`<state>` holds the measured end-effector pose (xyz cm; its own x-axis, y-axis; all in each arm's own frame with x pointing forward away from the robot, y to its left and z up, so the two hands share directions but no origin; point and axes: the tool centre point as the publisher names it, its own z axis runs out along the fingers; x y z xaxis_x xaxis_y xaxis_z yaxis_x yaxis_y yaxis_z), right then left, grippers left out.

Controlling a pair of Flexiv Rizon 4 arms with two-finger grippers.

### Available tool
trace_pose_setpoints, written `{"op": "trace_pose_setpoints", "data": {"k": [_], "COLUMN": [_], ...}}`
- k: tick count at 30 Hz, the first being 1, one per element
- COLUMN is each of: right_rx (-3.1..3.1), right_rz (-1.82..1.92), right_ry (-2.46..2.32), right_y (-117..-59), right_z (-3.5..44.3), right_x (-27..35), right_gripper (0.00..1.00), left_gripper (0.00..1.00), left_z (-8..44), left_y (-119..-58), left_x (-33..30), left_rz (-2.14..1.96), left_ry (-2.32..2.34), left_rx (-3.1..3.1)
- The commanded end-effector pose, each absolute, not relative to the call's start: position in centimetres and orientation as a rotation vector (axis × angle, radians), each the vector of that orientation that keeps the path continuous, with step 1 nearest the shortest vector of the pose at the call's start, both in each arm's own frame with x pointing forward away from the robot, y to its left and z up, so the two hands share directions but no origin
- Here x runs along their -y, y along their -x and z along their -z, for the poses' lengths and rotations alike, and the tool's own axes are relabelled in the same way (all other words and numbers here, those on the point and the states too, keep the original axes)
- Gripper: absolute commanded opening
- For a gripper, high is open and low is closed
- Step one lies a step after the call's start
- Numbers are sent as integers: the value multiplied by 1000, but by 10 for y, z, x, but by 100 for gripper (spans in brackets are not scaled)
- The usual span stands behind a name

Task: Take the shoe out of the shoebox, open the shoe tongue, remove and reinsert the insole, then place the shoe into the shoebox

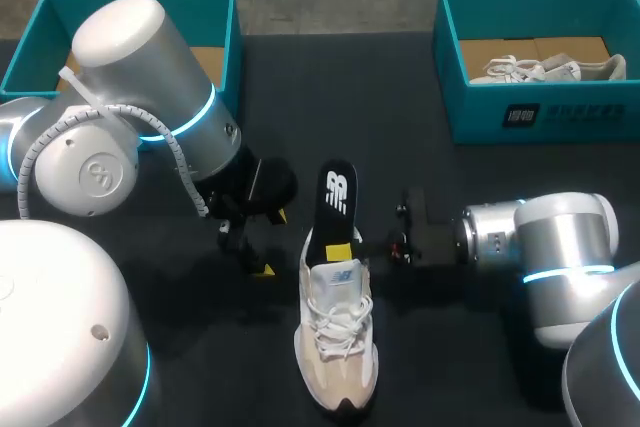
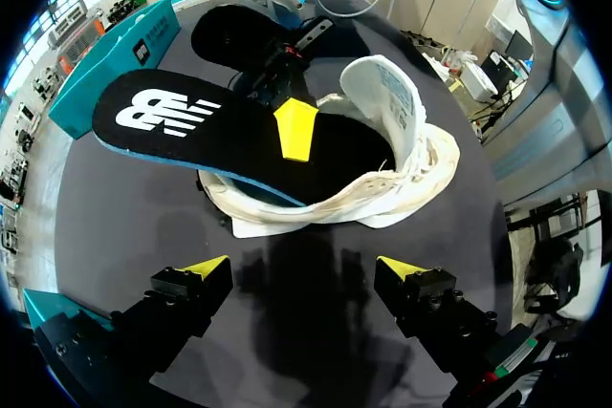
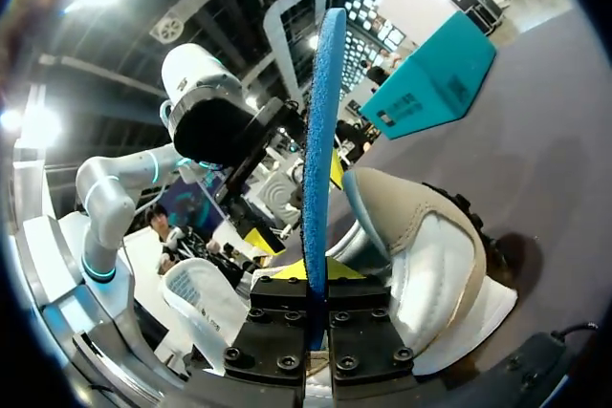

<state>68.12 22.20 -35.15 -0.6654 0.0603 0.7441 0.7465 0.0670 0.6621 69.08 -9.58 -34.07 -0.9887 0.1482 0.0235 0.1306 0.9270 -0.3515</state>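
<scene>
A white and beige shoe lies on the black table, toe toward the front edge. Its black insole sticks out of the shoe opening, tilted up and back over the heel. My right gripper comes in from the right and is shut on the insole just above the opening. In the right wrist view the insole stands edge-on between the shut fingers of the gripper, with the shoe beside it. My left gripper is open and holds nothing, a short way left of the shoe and insole.
A teal shoebox stands at the back left, partly behind my left arm. A second teal shoebox at the back right holds another pale shoe. My left gripper hangs close to the shoe's left side.
</scene>
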Motion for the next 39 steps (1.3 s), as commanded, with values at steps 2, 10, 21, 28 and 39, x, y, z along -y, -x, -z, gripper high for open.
{"op": "trace_pose_setpoints", "data": {"k": [2,10,21,28,39], "right_rx": [1819,1853,1907,1927,1913], "right_rz": [1658,1676,1672,1668,1663], "right_ry": [800,775,754,759,775], "right_y": [-677,-684,-692,-698,-710], "right_z": [353,341,322,315,315], "right_x": [-225,-228,-227,-223,-220], "right_gripper": [0,21,20,21,0], "left_gripper": [100,100,100,100,100], "left_z": [342,342,342,342,342], "left_y": [-690,-690,-690,-690,-690], "left_x": [97,97,97,97,97], "left_rz": [-547,-547,-547,-547,-547], "left_ry": [219,219,219,219,219], "left_rx": [3038,3038,3038,3038,3038]}}
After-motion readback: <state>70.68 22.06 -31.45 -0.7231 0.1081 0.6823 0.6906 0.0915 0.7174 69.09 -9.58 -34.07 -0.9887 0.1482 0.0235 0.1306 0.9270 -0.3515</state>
